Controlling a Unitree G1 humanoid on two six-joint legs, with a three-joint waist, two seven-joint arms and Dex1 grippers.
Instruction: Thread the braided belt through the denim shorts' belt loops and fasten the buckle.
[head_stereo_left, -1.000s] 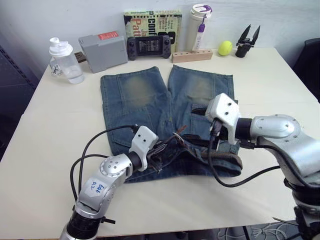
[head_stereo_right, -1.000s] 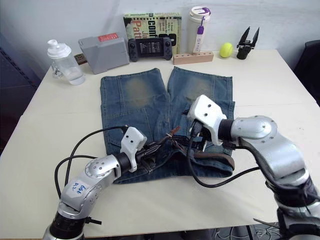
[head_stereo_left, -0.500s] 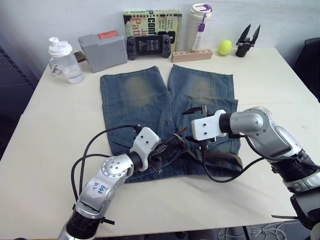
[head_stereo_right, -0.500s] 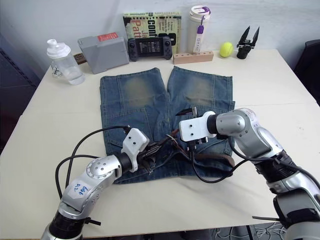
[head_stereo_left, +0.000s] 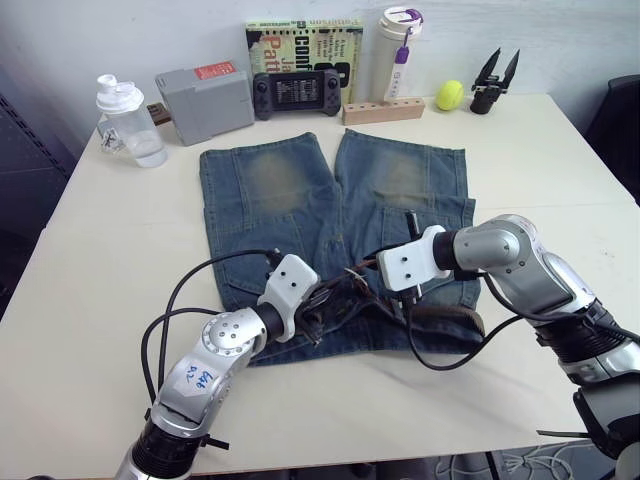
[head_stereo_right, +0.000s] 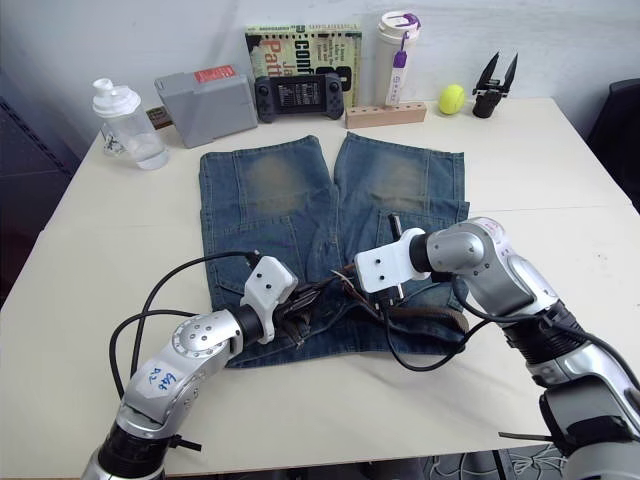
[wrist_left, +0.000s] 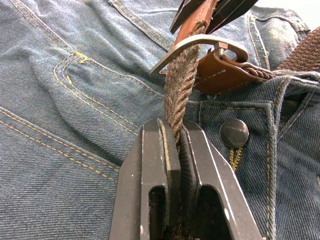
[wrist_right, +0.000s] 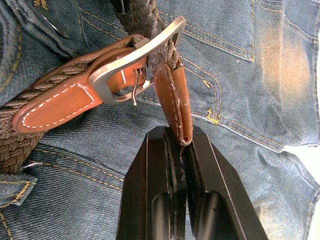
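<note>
Table (head_stereo_left: 90, 260): braided belt (wrist_left: 181, 85) runs along waistband, both jaws clenched on it.

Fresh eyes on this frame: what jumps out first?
Both grippers meet at the waistband of the faded blue denim shorts mid-table. The left gripper clamps the dark-brown braided belt below the silver metal buckle; the right gripper pinches the belt's tan leather tip passing through it.

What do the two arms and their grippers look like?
Both arms have silver-grey metal shells with white housings at the wrists. Loose black cables loop out beside each arm. The left arm carries a white label with blue handwriting. The left gripper and right gripper have flat black fingers.
</note>
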